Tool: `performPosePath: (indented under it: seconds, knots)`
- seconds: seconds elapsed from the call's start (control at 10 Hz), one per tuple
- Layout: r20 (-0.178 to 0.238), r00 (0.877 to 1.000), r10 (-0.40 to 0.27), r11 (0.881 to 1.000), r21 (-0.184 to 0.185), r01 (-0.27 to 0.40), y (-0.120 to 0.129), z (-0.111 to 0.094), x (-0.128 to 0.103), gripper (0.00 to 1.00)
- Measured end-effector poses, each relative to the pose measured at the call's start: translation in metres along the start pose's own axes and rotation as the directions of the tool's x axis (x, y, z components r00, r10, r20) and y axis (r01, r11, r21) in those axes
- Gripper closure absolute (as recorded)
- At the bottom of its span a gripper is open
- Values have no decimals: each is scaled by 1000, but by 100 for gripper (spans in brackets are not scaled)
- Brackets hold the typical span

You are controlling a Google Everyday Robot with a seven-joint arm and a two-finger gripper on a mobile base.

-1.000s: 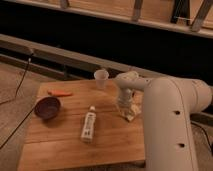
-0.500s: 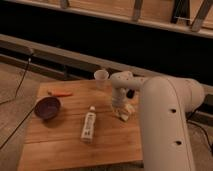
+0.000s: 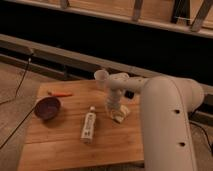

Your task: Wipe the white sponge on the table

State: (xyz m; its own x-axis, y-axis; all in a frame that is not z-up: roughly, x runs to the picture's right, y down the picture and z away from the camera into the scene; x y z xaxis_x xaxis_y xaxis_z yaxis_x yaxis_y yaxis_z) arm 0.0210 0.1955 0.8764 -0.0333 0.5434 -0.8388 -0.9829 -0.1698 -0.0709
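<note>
Vs the frame a sec ago: arm (image 3: 165, 125) now sits a bit further left in the frame, its big white body covering more of the table's right side. Gripper end has slid slightly left w/ it, and the sponge looks nudged the same way, though only a little. Bowl, tube, cup and orange item haven't moved.

Gripper (image 3: 114, 111) is right of frame centre, pointing down onto the table (image 3: 60, 145). Fingers are clenched shut, tips pressed on the white sponge (image 3: 120, 114). Can't tell if they pinch the sponge or just push down on top of it.

Sponge: small, flat, off-white block, roughly rectangular, lying flat on the wood just right of frame centre. It's turned at an angle to the table edges, partly hidden under the gripper tip, so only its lower right part shows. Plain surface, no marks visible. Looks paler than the wood around it.

Table: light-brown planks, fills the lower half of the frame, right portion hidden behind the arm.

Other stuff: white tube-shaped bottle (image 3: 88, 125) lies flat just left of the sponge, near but apart from it, long axis running roughly top to bottom. Purple bowl (image 3: 47, 107) at left-centre of the frame, well apart from the sponge. Thin orange item (image 3: 60, 93) above the bowl, near the table's far edge. White cup (image 3: 101, 76) stands upright at the far edge, above the gripper in the frame.
</note>
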Motion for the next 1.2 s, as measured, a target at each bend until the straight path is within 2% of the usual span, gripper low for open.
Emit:
performPosePath:
  seconds: [0.4,0.7,1.2]
  knots:
    - [-45,999,7,1000,-18,-7,15,13,45,100]
    - [-79,997,8,1000,-13,-9,19,17,72,100]
    - [-139,988,61,998,-22,-65,17,27,122,100]
